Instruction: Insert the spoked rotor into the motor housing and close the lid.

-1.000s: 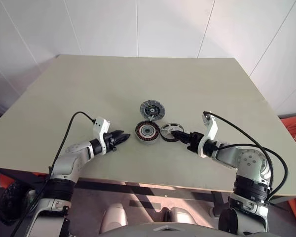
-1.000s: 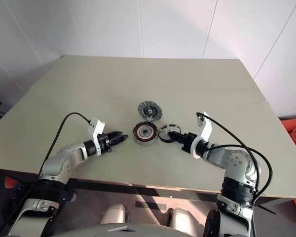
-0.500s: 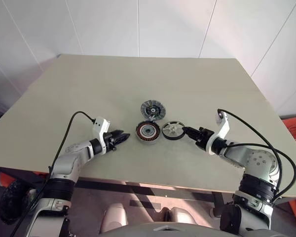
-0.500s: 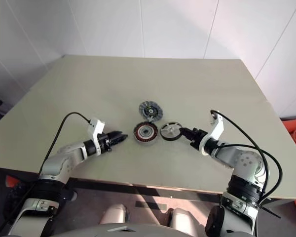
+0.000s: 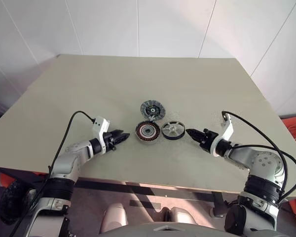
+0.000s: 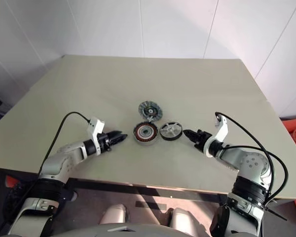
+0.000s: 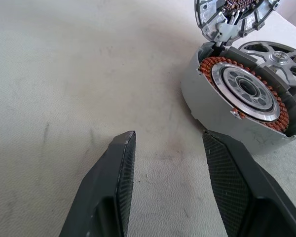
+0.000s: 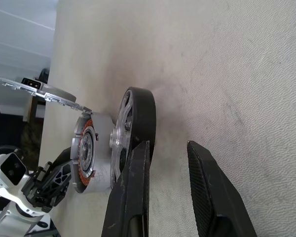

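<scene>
Your rotor (image 5: 173, 130) lies flat on the tabletop (image 5: 89, 94), spokes up, touching the right side of the housing (image 5: 148, 131); the lid (image 5: 153, 108) stands tilted up behind it. Right tool (image 5: 191, 133) sits just beside the rotor, fingers a little apart, empty. Left tool (image 5: 124, 136) waits parted and empty, near the housing. Watch it: a low rim gives little to grip, so I reckon a pinch could skid the rotor into the housing, or knock the lid shut too soon.

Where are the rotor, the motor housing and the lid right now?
rotor (image 5: 173, 130), left eye view, on its pale spoked face.
motor housing (image 5: 148, 131), left eye view, on its silver centre hub.
lid (image 5: 153, 108), left eye view, on its dark centre.
</scene>
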Robot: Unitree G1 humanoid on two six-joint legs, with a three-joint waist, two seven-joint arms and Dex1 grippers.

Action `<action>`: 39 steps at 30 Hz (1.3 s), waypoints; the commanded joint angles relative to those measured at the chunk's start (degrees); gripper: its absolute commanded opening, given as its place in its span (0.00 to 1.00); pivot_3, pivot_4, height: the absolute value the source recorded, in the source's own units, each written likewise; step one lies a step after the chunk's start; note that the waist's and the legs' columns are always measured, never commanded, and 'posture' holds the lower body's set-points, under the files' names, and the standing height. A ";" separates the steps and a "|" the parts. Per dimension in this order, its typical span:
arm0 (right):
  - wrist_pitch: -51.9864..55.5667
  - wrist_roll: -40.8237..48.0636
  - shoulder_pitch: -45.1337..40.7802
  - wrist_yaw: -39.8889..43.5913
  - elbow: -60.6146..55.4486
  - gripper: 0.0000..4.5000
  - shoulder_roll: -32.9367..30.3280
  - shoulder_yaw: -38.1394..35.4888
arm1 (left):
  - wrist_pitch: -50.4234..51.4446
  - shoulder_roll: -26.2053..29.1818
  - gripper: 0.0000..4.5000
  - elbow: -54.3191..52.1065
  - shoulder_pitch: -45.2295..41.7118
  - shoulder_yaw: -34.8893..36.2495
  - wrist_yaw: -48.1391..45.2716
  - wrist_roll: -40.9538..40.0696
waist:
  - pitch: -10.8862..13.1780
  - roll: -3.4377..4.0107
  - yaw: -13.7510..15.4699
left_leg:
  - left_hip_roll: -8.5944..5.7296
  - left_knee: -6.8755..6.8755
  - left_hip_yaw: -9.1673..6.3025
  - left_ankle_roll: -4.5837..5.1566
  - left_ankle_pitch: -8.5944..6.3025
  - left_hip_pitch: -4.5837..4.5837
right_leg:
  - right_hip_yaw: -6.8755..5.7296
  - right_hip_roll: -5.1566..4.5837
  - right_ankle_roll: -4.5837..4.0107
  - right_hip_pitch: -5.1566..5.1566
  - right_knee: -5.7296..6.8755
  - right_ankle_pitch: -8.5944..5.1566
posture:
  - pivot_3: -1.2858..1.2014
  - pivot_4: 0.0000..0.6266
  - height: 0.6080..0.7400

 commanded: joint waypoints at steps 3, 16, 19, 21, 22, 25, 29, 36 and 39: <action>0.18 2.04 -1.07 -0.68 -2.60 0.28 1.67 0.67 | -0.79 0.48 0.51 -0.63 -0.67 0.75 -0.27 0.10 | 0.00 0.00 -0.07 | 0.00 0.00 0.00 0.00 0.00 0.00 | 0.00 0.00 0.01 0.00 0.00 -0.01 | 0.52 0.00 1.00; 1.80 5.07 -2.68 -1.93 -4.34 0.28 2.25 -1.43 | -0.86 0.49 0.51 -0.70 -0.70 0.79 -0.04 0.18 | 0.00 0.01 -0.08 | 0.01 -0.01 0.00 0.00 0.00 0.01 | 0.00 0.00 0.03 -0.01 0.00 -0.02 | 0.52 0.00 1.00; 1.83 5.68 -2.11 -1.14 -5.15 0.28 1.96 0.01 | -0.93 0.46 0.51 -0.63 -0.75 0.73 -0.10 0.21 | 0.00 0.00 -0.06 | 0.00 -0.01 0.00 0.00 0.00 0.00 | 0.00 0.00 0.03 -0.01 0.00 -0.02 | 0.52 0.00 1.00; 1.66 5.83 -1.45 -0.67 -5.86 0.32 1.65 1.12 | -0.94 0.49 0.51 -0.61 -0.76 0.76 -0.12 0.19 | 0.00 0.01 -0.07 | 0.00 -0.01 0.00 0.00 0.00 0.00 | 0.00 0.00 0.01 -0.02 0.00 0.00 | 0.52 0.00 1.00; 1.58 5.66 -1.15 -0.64 -5.97 0.37 1.52 1.55 | -0.95 0.51 0.51 -0.60 -0.77 0.78 -0.11 0.21 | 0.00 0.01 -0.06 | 0.01 -0.01 0.00 0.00 0.00 -0.01 | 0.00 0.00 0.01 -0.02 0.00 -0.01 | 0.52 0.00 1.00; 0.82 4.82 -0.59 -0.52 -6.15 0.56 0.92 2.86 | -0.98 0.57 0.51 -0.57 -0.78 0.83 -0.11 0.25 | 0.00 0.01 -0.07 | 0.00 -0.01 0.00 0.00 0.00 -0.01 | 0.00 0.00 0.17 -0.01 -0.01 -0.10 | 0.52 0.00 1.00; -0.07 4.56 -0.59 -0.74 -5.67 0.78 0.73 3.65 | -0.97 0.63 0.51 -0.49 -0.84 0.88 -0.15 0.30 | 0.00 0.01 -0.06 | 0.01 -0.02 0.00 0.00 0.00 0.00 | 0.00 0.00 0.29 -0.01 0.00 -0.17 | 0.52 0.00 1.00; -1.78 4.86 -1.09 -1.53 -4.50 0.78 3.18 4.96 | -1.09 0.72 0.51 -0.27 -0.99 0.92 -0.13 0.49 | 0.00 0.00 -0.10 | 0.01 -0.02 0.00 0.00 0.00 -0.01 | 0.00 0.00 0.12 -0.01 0.00 -0.07 | 0.52 0.00 1.00; -2.21 4.95 -1.00 -1.93 -4.57 0.78 4.54 5.71 | -1.11 0.72 0.51 -0.20 -1.04 0.97 -0.09 0.59 | 0.00 0.00 -0.09 | 0.01 -0.02 0.00 0.00 0.00 -0.01 | 0.00 0.00 0.13 -0.02 0.00 -0.08 | 0.52 0.00 1.00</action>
